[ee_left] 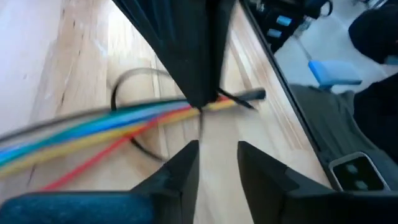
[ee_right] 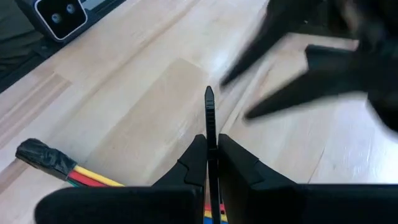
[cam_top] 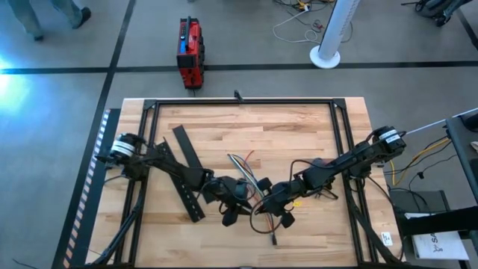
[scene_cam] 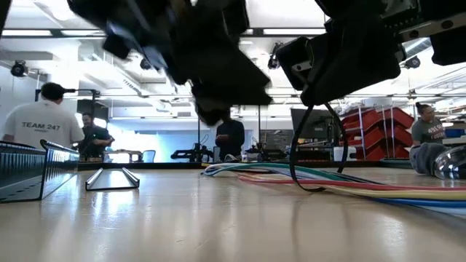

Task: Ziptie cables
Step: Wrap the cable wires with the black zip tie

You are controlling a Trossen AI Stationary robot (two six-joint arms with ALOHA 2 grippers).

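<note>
Pinching a black ziptie (ee_right: 209, 124), your right gripper (ee_right: 211, 152) hangs over the cables (cam_top: 243, 166) at the table's (cam_top: 299, 127) middle; your left gripper (ee_left: 217, 158) stands parted beside them. A shirt (scene_cam: 40, 127) behind reads "TEAM 247".

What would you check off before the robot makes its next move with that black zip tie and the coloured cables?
1. Right tool shut on the zip tie: ok.
2. Left tool open, nothing between its fingers: ok.
3. Cables lie bundled together on the table: ok.
4. Both tools meet over the cables at the table's middle: ok.
5. Tie looped around the bundle: cannot tell.
6. Black slotted bar lies apart from the tools: ok.
</note>
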